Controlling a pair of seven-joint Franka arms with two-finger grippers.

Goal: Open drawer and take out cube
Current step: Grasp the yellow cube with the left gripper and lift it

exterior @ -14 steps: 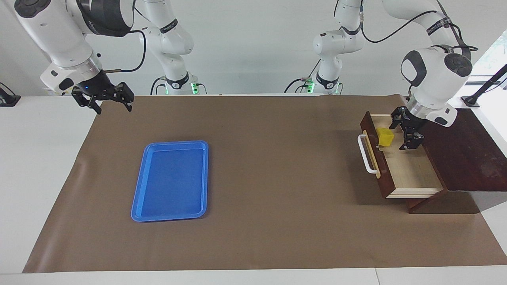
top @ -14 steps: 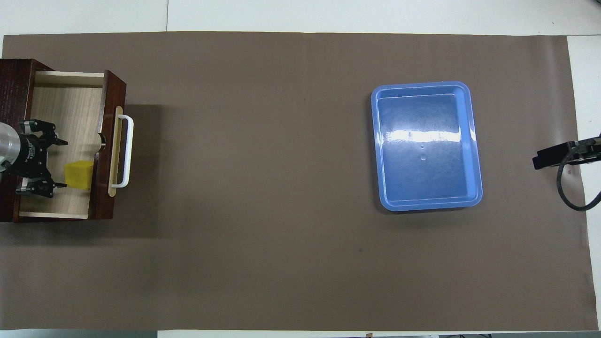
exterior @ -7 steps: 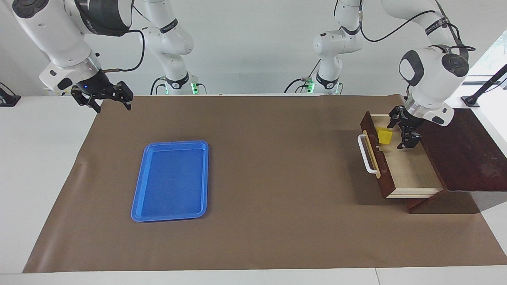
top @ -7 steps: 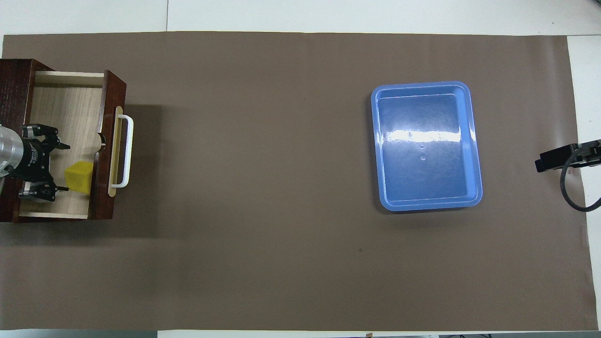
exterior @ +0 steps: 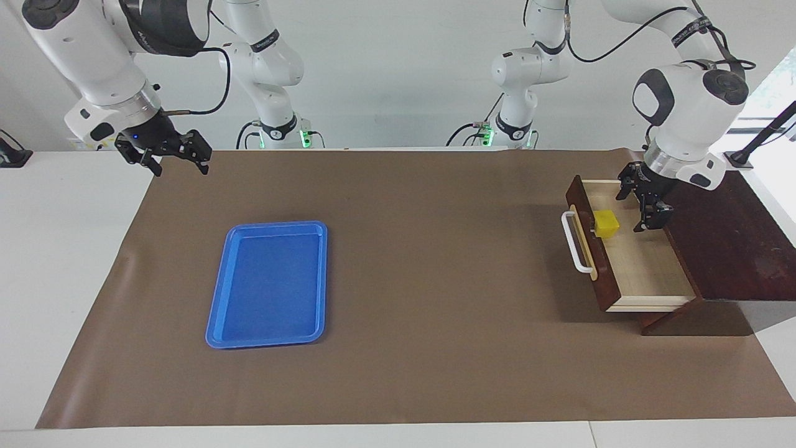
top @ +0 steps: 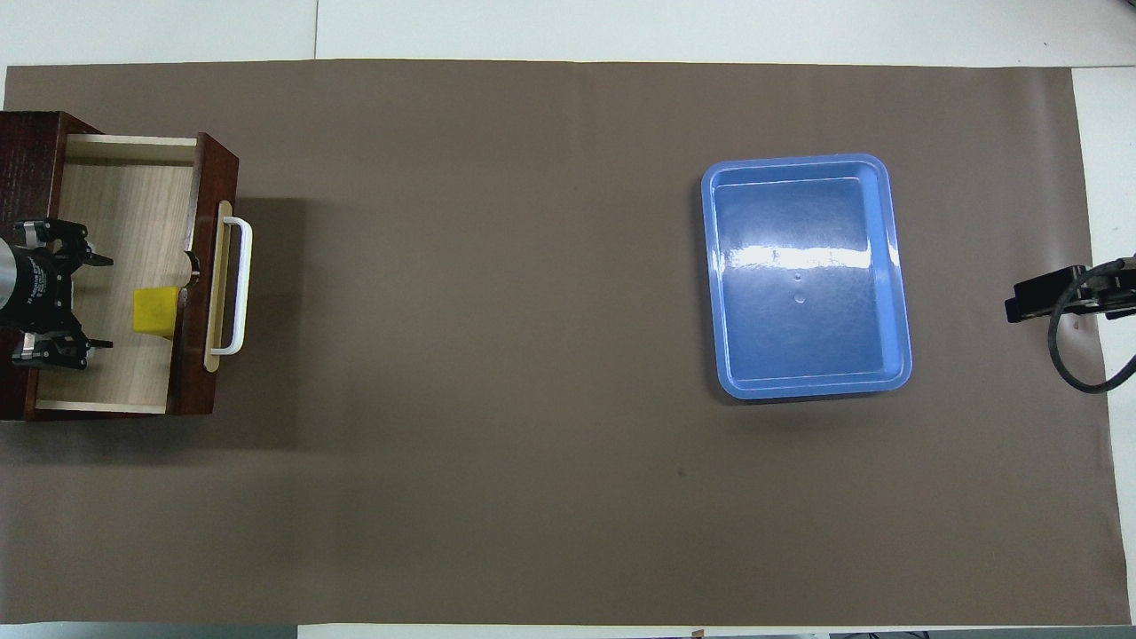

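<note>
- The brown mat [exterior: 404, 280] covers most of the white table [exterior: 62, 249] and carries everything else.
- The dark wooden box [exterior: 727, 242] sits at the left arm's end of the table, at about three o'clock in the facing view and nine o'clock in the overhead view.
- The blue tray [exterior: 268, 283] lies flat on the mat toward the right arm's end, at about eight o'clock from the middle of the facing view and three o'clock in the overhead view, well apart from the box.
- The drawer [exterior: 634, 261] stands pulled out of the box, with its pale wooden floor showing and its white bar handle [exterior: 575, 242] facing the tray's end of the table.
- The left gripper [exterior: 645, 202] hangs over the open drawer, at about three o'clock from the cube in the facing view. Its fingers are spread apart and hold nothing; a gap shows between them and the cube.
- The right gripper [exterior: 177, 158] waits in the air over the mat's short edge at its own end, at about ten o'clock in the facing view. Its fingers are spread and empty.
- The cube [exterior: 606, 223] rests on the drawer's floor, just inside the drawer front, in the half nearer to the robots.
</note>
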